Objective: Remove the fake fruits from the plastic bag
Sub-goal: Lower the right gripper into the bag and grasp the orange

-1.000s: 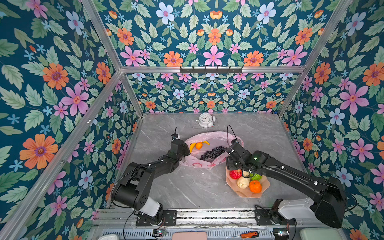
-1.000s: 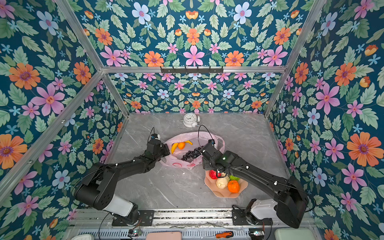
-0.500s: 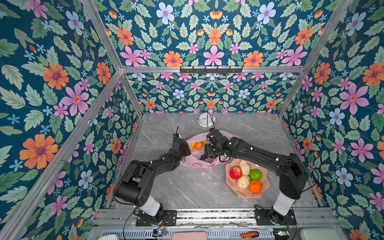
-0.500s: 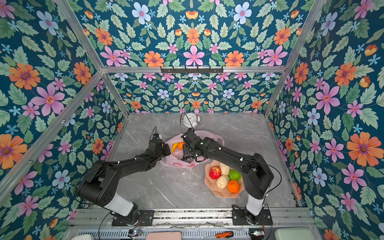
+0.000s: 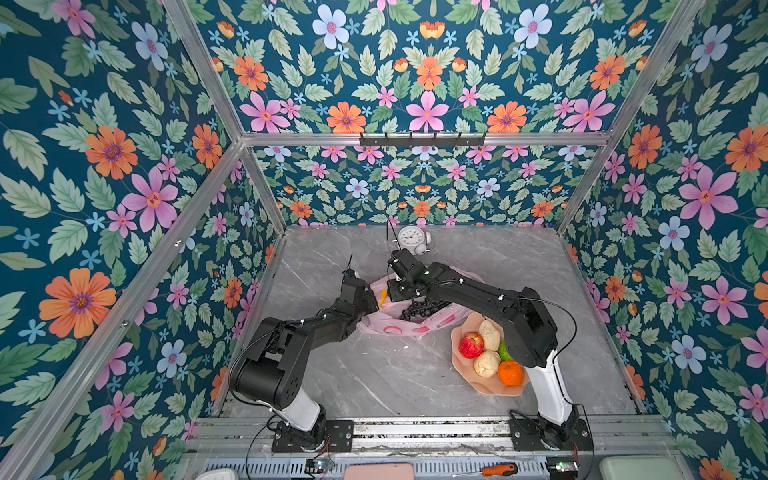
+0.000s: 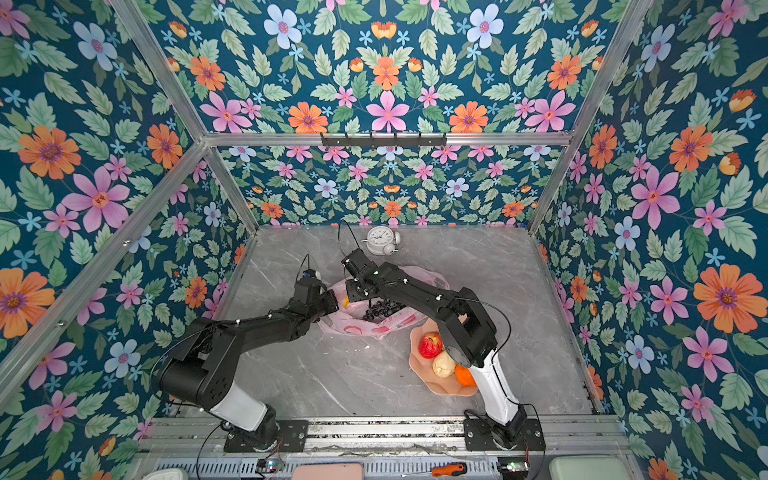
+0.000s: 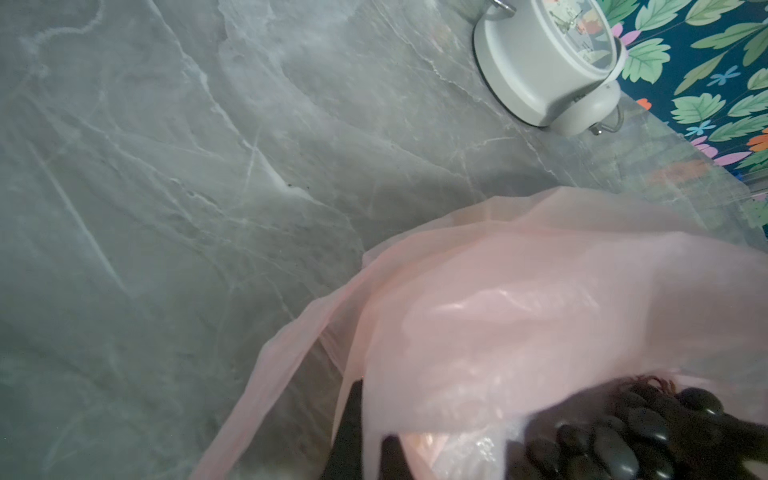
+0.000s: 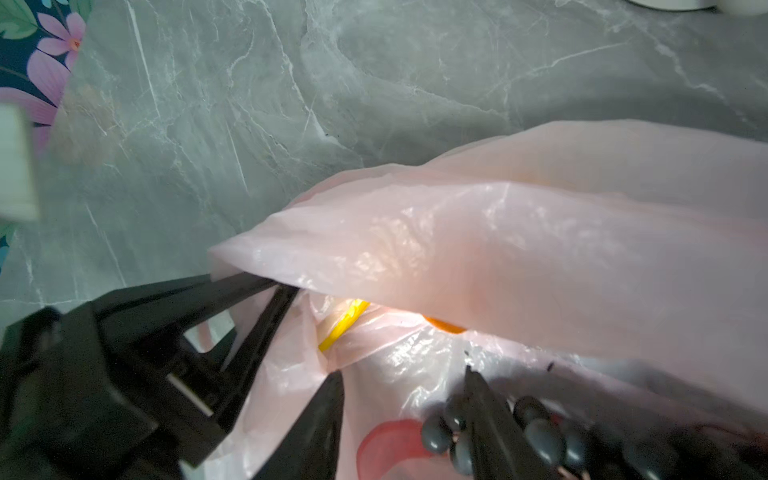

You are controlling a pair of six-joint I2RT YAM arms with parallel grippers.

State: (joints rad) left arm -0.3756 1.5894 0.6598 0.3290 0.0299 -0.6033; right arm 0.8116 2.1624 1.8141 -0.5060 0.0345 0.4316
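Note:
The pink plastic bag (image 5: pixel 415 326) (image 6: pixel 374 328) lies mid-table with its mouth lifted. My left gripper (image 5: pixel 368 301) (image 6: pixel 332 301) (image 7: pixel 365 436) is shut on the bag's left rim and holds it up; it also shows in the right wrist view (image 8: pixel 266 286). My right gripper (image 5: pixel 405 297) (image 8: pixel 403 386) reaches into the mouth, jaws apart, one finger (image 8: pixel 484 415) passing above the dark grape bunch (image 5: pixel 419 309) (image 6: pixel 380 309) (image 8: pixel 540 436) (image 7: pixel 615 440). Deeper inside lie a yellow banana (image 8: pixel 343 326) (image 5: pixel 383 297) and an orange (image 8: pixel 444 326).
A peach dish (image 5: pixel 490 390) (image 6: pixel 444 390) at front right holds a red apple (image 5: pixel 471 345), two cream fruits (image 5: pixel 487 362), a green fruit (image 5: pixel 503 352) and an orange (image 5: pixel 511 372). A white alarm clock (image 5: pixel 413 239) (image 7: pixel 548 62) stands behind the bag. My right arm crosses above the dish.
My right gripper has swung from over the dish to the bag's mouth and dipped in, its jaws narrowing. The left gripper has kept its hold on the rim.

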